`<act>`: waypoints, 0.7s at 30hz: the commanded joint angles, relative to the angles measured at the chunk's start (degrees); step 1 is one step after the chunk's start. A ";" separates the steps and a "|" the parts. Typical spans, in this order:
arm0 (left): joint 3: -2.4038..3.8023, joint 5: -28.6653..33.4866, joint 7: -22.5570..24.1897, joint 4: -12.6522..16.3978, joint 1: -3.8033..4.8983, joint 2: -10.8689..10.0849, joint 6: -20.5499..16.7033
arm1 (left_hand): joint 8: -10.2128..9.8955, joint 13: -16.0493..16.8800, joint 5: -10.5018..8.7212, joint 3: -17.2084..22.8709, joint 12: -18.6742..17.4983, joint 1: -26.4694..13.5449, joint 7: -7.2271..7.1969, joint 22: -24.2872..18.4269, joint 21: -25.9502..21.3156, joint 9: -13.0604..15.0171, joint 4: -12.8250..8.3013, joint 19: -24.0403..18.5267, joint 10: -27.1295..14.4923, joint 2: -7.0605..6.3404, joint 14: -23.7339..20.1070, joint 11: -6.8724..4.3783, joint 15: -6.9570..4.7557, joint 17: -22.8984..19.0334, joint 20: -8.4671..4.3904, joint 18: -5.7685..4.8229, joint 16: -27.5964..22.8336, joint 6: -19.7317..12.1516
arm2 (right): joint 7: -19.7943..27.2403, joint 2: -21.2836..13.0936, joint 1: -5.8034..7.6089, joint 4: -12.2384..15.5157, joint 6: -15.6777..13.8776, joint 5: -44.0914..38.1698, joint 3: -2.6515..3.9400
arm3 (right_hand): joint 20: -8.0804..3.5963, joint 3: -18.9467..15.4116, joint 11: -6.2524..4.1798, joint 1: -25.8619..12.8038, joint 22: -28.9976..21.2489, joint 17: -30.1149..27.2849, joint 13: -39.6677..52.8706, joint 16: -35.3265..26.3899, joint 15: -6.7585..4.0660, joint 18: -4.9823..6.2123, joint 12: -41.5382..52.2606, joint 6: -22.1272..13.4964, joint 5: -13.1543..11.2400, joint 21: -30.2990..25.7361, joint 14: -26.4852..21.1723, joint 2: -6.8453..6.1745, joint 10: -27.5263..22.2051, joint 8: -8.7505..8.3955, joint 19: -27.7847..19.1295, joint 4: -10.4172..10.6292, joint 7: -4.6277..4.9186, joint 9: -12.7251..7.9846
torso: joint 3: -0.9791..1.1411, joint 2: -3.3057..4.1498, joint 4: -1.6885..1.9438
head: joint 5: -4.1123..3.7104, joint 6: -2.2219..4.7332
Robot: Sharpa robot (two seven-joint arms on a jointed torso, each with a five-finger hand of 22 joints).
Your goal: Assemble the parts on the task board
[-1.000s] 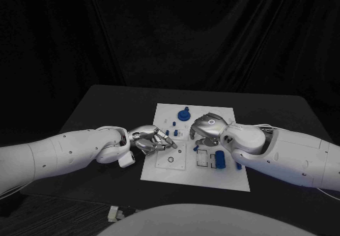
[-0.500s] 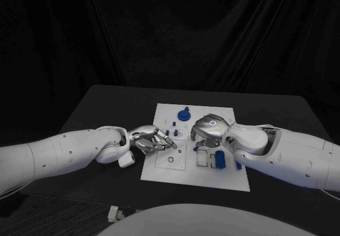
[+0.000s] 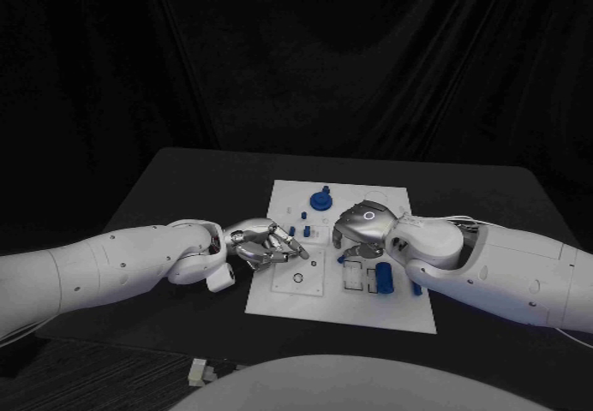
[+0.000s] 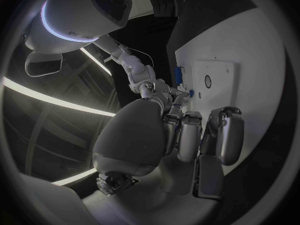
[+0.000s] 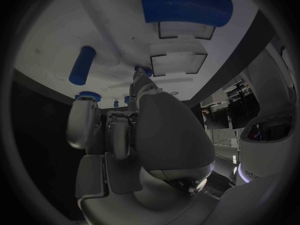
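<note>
The white task board [image 3: 371, 304] lies mid-table. My right hand [image 3: 362, 228] hovers over its middle with fingers curled down, and its thumb points at a small blue part [image 5: 140, 70] on the board [image 5: 50, 50]. My left hand [image 3: 265, 242] hovers over the board's left edge, its fingers [image 4: 187, 135] curled in with nothing visible in them. A blue round knob [image 3: 321, 202] stands at the far end. A thick blue cylinder [image 3: 386, 278] [image 5: 184, 5] lies near the front right, and a blue peg [image 5: 81, 71] lies beside it.
Small blue pegs [image 3: 305, 229] stand on the board between the two hands. A black ring [image 3: 296, 277] marks a raised white square near the front left. White rectangular sockets [image 5: 178, 62] sit by the cylinder. Bare black table [image 3: 185, 184] surrounds the board.
My right hand has shifted slightly sideways near the small blue part. The left hand has not moved.
</note>
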 commanded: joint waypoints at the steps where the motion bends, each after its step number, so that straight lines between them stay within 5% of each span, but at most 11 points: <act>1: 0.04 0.24 0.25 0.11 -0.10 0.06 0.74 | 0.23 14.93 0.07 0.24 0.14 0.30 -0.10 12.33 -0.33 0.02 0.01 -0.33 6.08 0.23 5.94 0.48 0.47 15.05 0.02 0.37 0.15 0.35 | 0.12 0.09 -0.16 -0.07 1.36 -0.97 0.03 | -0.05 -0.01 -0.40 0.49 10.00 15.10 15.09 0.15 -0.42 -0.13 0.14 -0.42 -0.21 -0.28 5.96 0.03 6.20 -0.24 -0.26 -0.27 -0.08 0.07 | 0.01 -0.03 -0.03 | 0.05 -0.01; 21: 0.04 0.24 0.07 -0.02 -0.11 0.13 0.89 | 0.24 14.93 0.06 0.35 0.14 0.29 -0.10 12.29 -0.41 0.03 -0.02 -0.46 6.08 0.24 5.94 0.48 0.49 15.05 0.04 0.40 0.15 0.43 | 0.24 1.06 -0.50 -1.23 0.95 -1.39 0.03 | -0.05 -0.21 -0.39 0.66 9.84 15.10 15.09 0.15 -0.40 -0.02 0.14 -0.96 -0.21 -0.86 5.96 0.05 6.20 -0.51 -0.62 0.01 -0.03 0.09 | 0.00 0.01 -0.02 | -0.07 -0.01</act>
